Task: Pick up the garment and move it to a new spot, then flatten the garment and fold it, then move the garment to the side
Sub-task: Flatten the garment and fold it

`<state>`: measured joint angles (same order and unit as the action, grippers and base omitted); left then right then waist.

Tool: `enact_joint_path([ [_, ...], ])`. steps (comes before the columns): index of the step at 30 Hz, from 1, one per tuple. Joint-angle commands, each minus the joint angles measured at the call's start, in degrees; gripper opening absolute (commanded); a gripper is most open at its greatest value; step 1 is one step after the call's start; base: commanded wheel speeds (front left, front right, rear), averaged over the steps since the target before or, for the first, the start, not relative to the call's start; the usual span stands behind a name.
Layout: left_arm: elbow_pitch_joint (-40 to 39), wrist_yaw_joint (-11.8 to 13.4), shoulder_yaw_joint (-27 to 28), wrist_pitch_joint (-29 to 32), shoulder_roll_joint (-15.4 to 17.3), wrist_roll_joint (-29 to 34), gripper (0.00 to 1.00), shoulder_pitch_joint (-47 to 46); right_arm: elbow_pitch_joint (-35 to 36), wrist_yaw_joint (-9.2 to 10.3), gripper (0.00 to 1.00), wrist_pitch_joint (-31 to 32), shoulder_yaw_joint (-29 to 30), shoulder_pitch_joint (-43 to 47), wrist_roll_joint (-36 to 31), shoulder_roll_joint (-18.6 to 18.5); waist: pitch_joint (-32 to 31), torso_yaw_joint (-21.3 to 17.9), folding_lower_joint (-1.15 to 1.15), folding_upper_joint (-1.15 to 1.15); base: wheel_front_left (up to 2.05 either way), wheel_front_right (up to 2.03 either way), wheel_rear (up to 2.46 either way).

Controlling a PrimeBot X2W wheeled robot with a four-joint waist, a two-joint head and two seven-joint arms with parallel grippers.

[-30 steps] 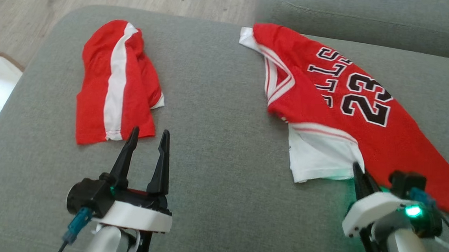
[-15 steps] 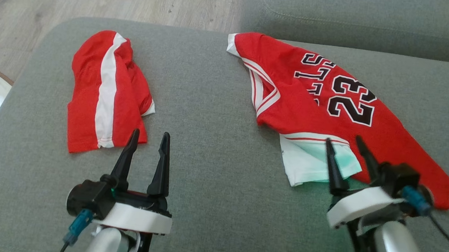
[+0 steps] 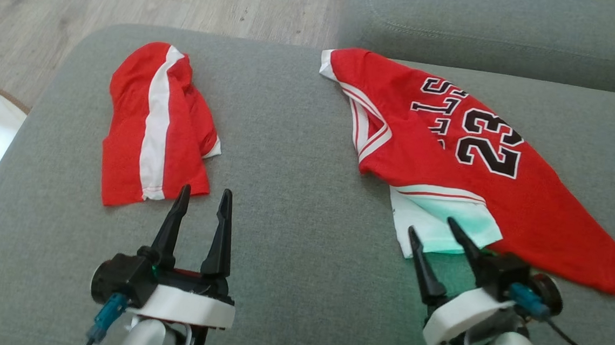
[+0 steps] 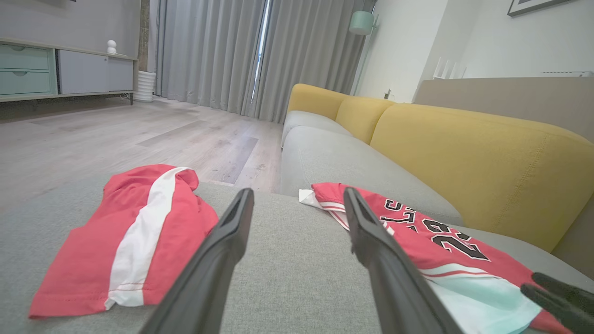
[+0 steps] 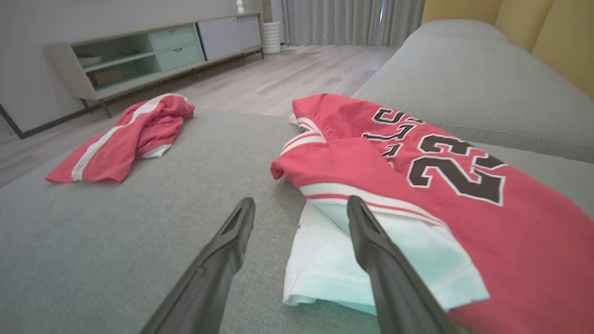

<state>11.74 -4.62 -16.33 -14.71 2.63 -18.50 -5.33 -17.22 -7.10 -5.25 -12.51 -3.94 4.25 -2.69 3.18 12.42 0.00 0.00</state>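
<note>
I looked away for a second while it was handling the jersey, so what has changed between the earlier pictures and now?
The right gripper, shut at the near edge of the jersey a second ago, has opened, let go and drawn back toward the robot. The left gripper stayed open in place. The jersey and the shorts lie where they were on the sofa; the camera shifted slightly.

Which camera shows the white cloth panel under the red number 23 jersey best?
Right wrist view: the white cloth panel lies close and large, with its edges clear. Head view shows the panel smaller, from above. Left wrist view catches the panel low at the right, foreshortened.
</note>
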Motion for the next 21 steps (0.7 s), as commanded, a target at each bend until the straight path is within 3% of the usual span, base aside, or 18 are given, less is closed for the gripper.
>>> enact_joint_path([
  [1, -2.07, -0.09, 2.07, -0.29, 0.25, 0.49, 1.00, -1.89, 0.58, -0.39, 1.00, 0.85, -1.92, -2.23, -1.45, -0.19, 0.51, 0.50, 0.00, 0.00, 0.00, 0.00, 0.00],
  [11, -1.92, -0.09, 1.15, -0.29, 0.25, -0.29, 1.00, -3.05, -10.30, -0.39, 1.00, 4.79, -3.33, -7.82, -6.93, -0.19, 2.89, 3.63, 0.00, 0.00, 0.00, 0.00, 0.00],
  [18, -1.92, -0.10, 1.01, -0.29, 0.25, -0.48, 1.00, -3.30, -16.56, -0.39, 1.00, 7.34, -1.35, -9.88, -5.14, -0.19, 3.74, 4.70, 0.00, 0.00, 0.00, 0.00, 0.00],
  [19, -1.95, -0.12, 1.02, -0.29, 0.25, -0.48, 1.00, -3.32, -17.40, -0.39, 0.89, 7.84, -1.15, -10.11, -3.94, -0.19, 3.84, 4.78, 0.00, 0.00, 0.00, 0.00, 0.00],
  [20, -1.97, -0.14, 1.03, -0.29, 0.25, -0.48, 1.00, -3.36, -18.14, -0.39, 0.49, 8.21, -1.12, -10.37, -3.00, -0.19, 3.94, 4.84, 0.00, 0.00, 0.00, 0.00, 0.00],
  [21, -1.99, -0.15, 1.07, -0.29, 0.25, -0.49, 1.00, -3.41, -18.78, -0.39, 0.00, 8.45, -1.30, -10.67, -2.34, -0.19, 4.02, 4.86, 0.00, 0.00, 0.00, 0.00, 0.00],
])
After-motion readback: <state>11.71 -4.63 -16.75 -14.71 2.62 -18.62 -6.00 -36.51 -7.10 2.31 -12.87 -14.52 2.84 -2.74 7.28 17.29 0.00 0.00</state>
